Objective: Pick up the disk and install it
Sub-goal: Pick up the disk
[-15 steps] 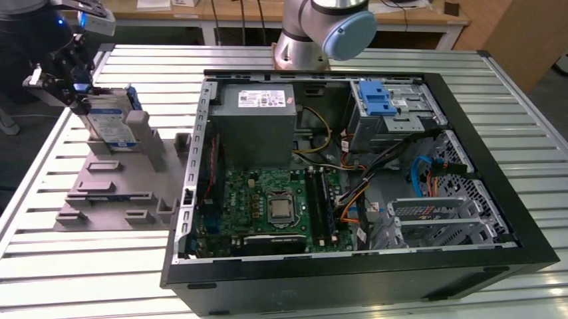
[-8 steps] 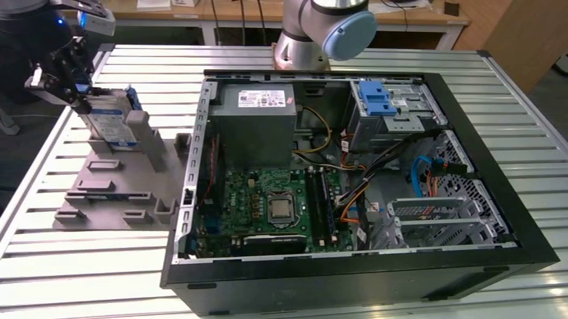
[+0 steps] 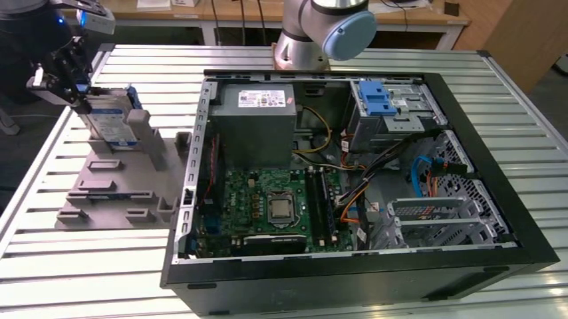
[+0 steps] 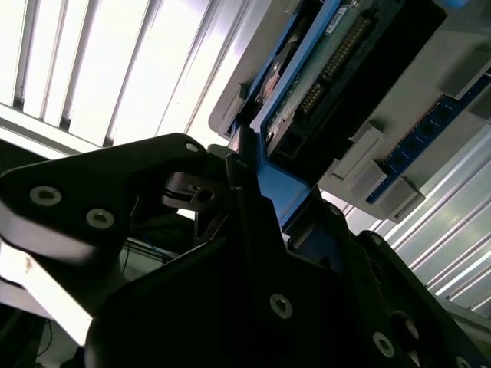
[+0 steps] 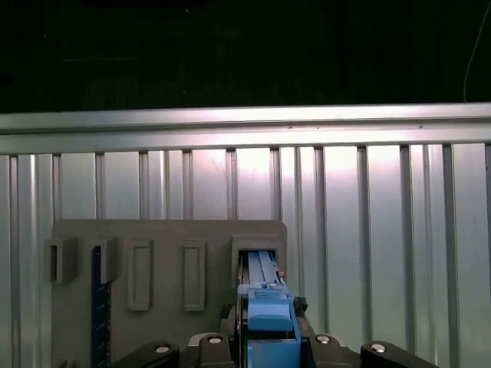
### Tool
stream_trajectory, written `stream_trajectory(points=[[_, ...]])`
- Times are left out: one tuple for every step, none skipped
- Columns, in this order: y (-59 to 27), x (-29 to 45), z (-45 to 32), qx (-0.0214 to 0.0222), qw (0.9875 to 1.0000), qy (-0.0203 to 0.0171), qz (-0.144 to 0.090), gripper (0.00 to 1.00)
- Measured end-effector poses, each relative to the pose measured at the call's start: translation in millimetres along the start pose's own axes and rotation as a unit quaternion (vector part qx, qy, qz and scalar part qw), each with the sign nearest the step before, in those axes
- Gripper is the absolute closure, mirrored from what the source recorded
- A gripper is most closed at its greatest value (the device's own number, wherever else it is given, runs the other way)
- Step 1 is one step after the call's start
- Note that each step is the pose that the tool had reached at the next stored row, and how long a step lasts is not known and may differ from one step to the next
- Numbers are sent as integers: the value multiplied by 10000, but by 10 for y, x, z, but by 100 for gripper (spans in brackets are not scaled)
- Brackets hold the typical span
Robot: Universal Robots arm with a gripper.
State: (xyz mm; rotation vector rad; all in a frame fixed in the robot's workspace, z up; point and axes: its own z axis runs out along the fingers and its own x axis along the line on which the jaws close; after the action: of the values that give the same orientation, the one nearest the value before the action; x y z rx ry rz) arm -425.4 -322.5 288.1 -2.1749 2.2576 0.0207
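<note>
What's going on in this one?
The robot arm's black hand is closed on the silver metal hard drive with a blue plastic bracket, which stands upright in a slot of the grey holder block on the slatted metal table. The open black computer case sits beside it, toward the exterior view's right.

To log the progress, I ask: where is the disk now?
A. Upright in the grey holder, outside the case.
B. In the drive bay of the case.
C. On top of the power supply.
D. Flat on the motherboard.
A: in the exterior view the disk stands on edge in the grey holder beside the computer case, with the gripper closed on its blue bracket.
</note>
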Motion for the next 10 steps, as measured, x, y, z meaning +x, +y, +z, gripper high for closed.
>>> stream_trajectory(points=[[0, 0, 0, 0, 10000, 1, -20, 63], [0, 0, 0, 0, 10000, 1, -26, 63], [0, 1, 0, 0, 10000, 1, -29, 63], [0, 5, 1, 1, 10000, 2, -39, 63], [0, 7, 1, 0, 10000, 3, -50, 63], [0, 7, 1, 0, 10000, 3, -54, 63], [-1, 8, 1, 0, 10000, 3, -55, 63], [0, 8, 0, 0, 10000, 3, -55, 63], [0, 8, 0, -1, 10000, 3, -56, 63], [0, 8, 0, -1, 10000, 3, -56, 63]])
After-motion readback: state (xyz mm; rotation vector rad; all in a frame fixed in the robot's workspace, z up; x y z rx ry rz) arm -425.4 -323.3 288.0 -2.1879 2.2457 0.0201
